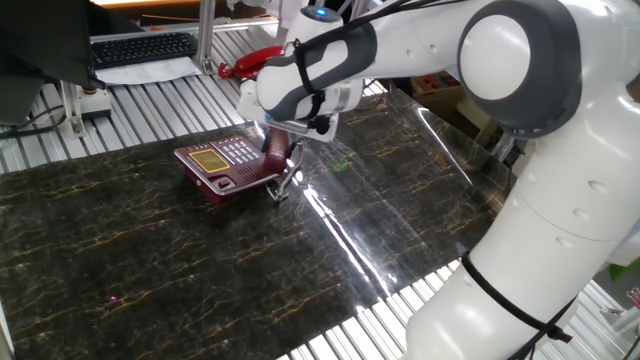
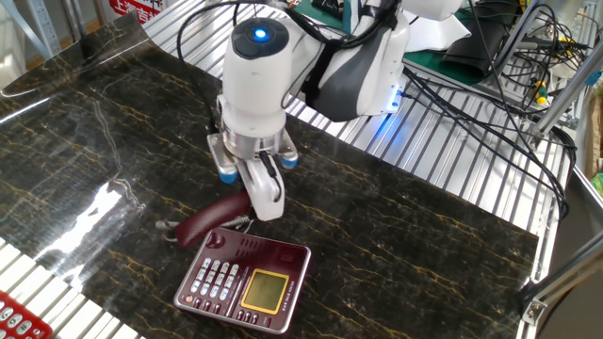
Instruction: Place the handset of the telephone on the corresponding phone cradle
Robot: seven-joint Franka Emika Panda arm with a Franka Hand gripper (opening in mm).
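— Where is the handset (image 2: 209, 218) right now?

— It sits in the pincer (image 2: 265, 200), gripped near one end. The dark maroon receiver hangs tilted, its free end pointing down and away toward the bench (image 2: 85, 160), right beside the far edge of the telephone (image 2: 243, 278). Whether that low end touches the marble-patterned top, I cannot tell.

— And from the other side?

— In one fixed view only a small piece of the handset (image 1: 276, 148) shows under the arm's wrist, just above the near corner of the telephone (image 1: 226, 166). The pincer (image 1: 283, 152) is mostly hidden there by the white wrist.

— So the fingers are closed on it?

— Narrow, clamped across the receiver's body. One white finger (image 2: 268, 193) lies over the glossy plastic.

— The cord?

— A thin coiled cord (image 2: 237, 221) runs from beneath the receiver toward the phone base, short and slack.

— Is the phone cradle (image 2: 252, 247) occupied?

— No. The recessed dark red strip along the base's edge nearest the arm is bare; the receiver hangs beside it, not seated in it. The pale keys and the yellowish display (image 2: 263, 289) face up.

— Anything else around?

— A brighter red telephone (image 1: 254, 61) lies on the ribbed metal surface beyond the dark slab, well apart, with a black keyboard (image 1: 143, 47) farther back.
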